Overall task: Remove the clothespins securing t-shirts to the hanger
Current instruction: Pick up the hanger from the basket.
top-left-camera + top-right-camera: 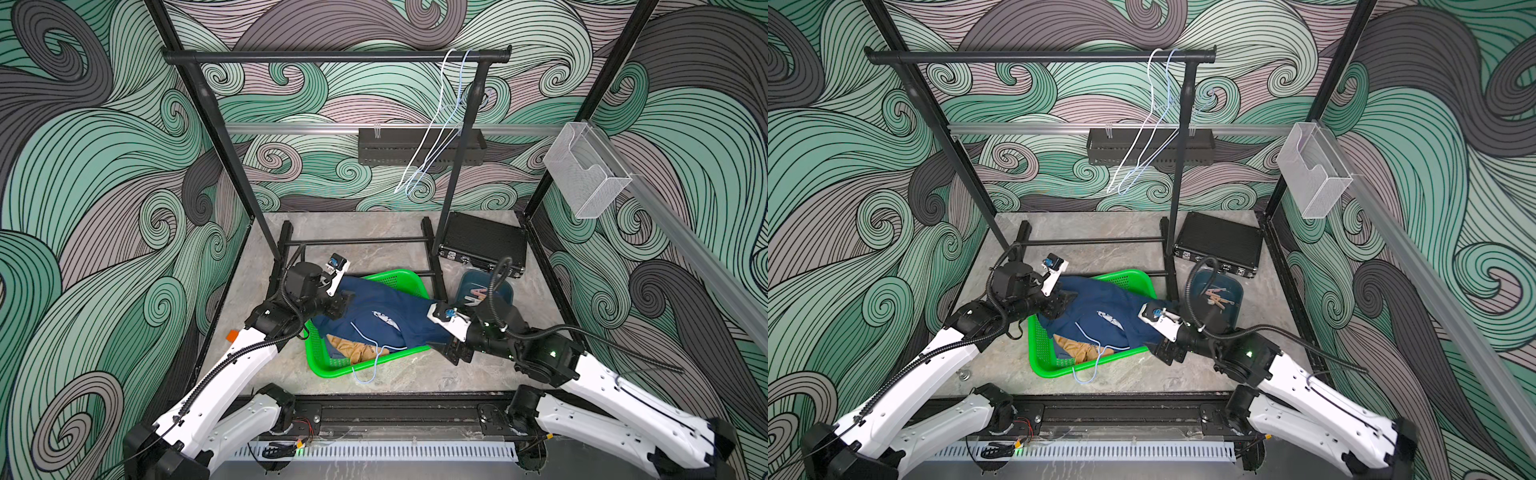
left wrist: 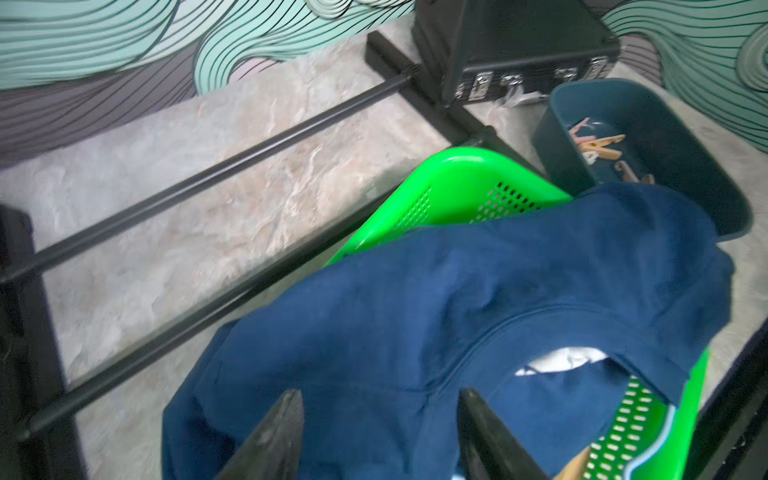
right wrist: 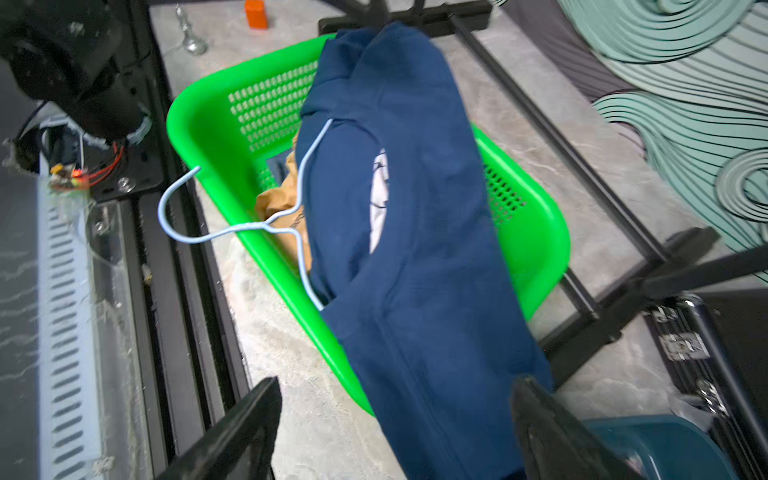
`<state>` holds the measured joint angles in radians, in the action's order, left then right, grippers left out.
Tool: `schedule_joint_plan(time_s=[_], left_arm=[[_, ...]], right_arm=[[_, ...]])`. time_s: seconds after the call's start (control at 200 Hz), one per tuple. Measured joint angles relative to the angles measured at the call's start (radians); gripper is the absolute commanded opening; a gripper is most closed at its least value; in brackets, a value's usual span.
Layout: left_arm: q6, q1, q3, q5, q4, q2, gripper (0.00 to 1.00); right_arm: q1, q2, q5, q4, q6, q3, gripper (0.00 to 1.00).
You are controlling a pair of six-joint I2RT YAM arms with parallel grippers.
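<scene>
A navy t-shirt [image 1: 382, 307] [image 1: 1104, 299] on a light blue wire hanger [image 1: 365, 353] [image 3: 187, 232] lies draped across a green basket [image 1: 332, 365] [image 3: 208, 112]. Under it lies a mustard-tan t-shirt [image 1: 353, 349] [image 3: 282, 208]. Several clothespins [image 2: 598, 147] [image 1: 1217, 297] lie in a dark teal bin [image 2: 665, 124]. My left gripper [image 2: 382, 395] [image 1: 343, 301] hovers open over the navy shirt's far end. My right gripper [image 3: 397, 382] [image 1: 440, 347] stands open, wide astride the shirt's near end, which hangs over the basket's edge.
A black clothes rack [image 1: 332, 56] straddles the basket, with two bare hangers [image 1: 436, 124] on its bar. A black case [image 1: 482, 241] lies at the back right, behind the teal bin. A small orange block [image 3: 255, 14] sits at the table's left edge.
</scene>
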<state>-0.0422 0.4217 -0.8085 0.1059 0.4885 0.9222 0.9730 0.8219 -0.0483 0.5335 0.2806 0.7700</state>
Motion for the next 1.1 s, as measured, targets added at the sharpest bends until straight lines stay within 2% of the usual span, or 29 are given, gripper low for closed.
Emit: schedule_joint_plan(time_s=[0.19,0.295,0.4,0.475,0.801,1.101], left_arm=[[0.038,-0.063,0.073,-0.006,0.030,-0.040,0.61],[0.053,-0.076,0.094,-0.011,0.045,-0.056,0.62],[0.056,-0.084,0.095,-0.024,0.056,-0.087,0.62],[0.056,-0.093,0.095,-0.035,0.062,-0.116,0.63],[0.055,-0.135,0.105,-0.046,0.094,-0.161,0.64],[0.055,-0.153,0.113,-0.042,0.098,-0.172,0.64]], right_arm=[[0.131,0.155,0.034,-0.048,-0.006,0.021,0.74],[0.151,0.250,0.034,-0.089,-0.015,0.048,0.66],[0.151,0.328,0.031,-0.113,-0.017,0.079,0.52],[0.151,0.374,0.027,-0.125,-0.012,0.105,0.48],[0.166,0.478,-0.027,-0.158,0.009,0.138,0.41],[0.185,0.536,-0.013,-0.203,0.031,0.138,0.35]])
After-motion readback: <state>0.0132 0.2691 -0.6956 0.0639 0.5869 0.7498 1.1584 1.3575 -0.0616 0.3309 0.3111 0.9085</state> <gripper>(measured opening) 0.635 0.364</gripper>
